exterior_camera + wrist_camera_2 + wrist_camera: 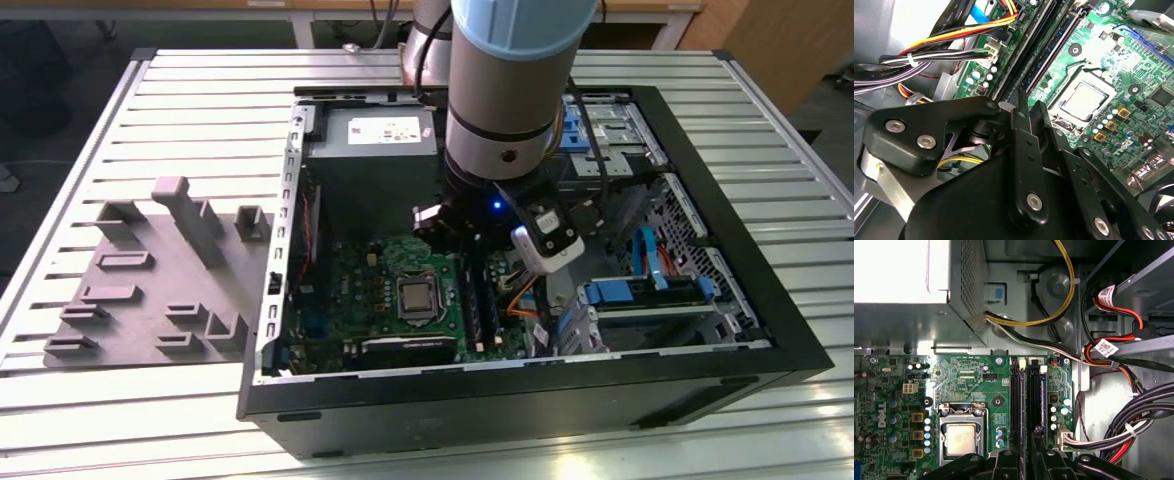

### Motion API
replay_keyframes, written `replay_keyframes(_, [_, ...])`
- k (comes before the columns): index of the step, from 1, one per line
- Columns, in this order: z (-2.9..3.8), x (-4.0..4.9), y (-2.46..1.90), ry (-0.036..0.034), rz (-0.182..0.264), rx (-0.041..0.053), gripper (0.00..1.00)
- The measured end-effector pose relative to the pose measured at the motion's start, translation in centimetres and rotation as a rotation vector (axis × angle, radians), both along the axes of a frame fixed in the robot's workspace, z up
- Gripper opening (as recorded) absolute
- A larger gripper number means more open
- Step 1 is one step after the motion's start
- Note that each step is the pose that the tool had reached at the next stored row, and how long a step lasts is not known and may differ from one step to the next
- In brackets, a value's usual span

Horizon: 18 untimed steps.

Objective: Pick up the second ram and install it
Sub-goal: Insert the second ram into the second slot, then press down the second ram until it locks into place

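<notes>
Inside the computer case (534, 390), the tool (1021, 107) is seen slightly open, its fingers a little apart above the memory slots (1026, 405). Beside the processor (960, 438), the second ram (1043, 402) is seated in its slot.

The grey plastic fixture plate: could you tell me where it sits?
The grey plastic fixture plate lies on the slatted metal table at the exterior view's left, beside the open black computer case.
</notes>
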<state>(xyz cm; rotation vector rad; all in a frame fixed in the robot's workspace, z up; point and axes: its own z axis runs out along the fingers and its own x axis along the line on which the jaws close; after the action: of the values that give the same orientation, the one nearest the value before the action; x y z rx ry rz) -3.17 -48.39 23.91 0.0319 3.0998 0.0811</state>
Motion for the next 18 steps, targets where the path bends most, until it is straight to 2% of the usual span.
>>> replay_keyframes(1, [0.0,0.0,0.0,0.0,0.0,0.0,0.24])
replay_keyframes(2, [0.0,0.0,0.0,0.0,0.0,0.0,0.17])
replay_keyframes(3, [0.01,0.0,0.0,0.0,0.0,-0.0001,0.17])
replay_keyframes(4, [0.0,0.0,0.0,0.0,0.0,0.0,0.11])
replay_keyframes(13, [0.04,0.0,0.01,0.0001,0.0,0.0007,0.11])
replay_keyframes(18, [0.02,0.0,0.2,0.0,0.0,0.0014,0.11])
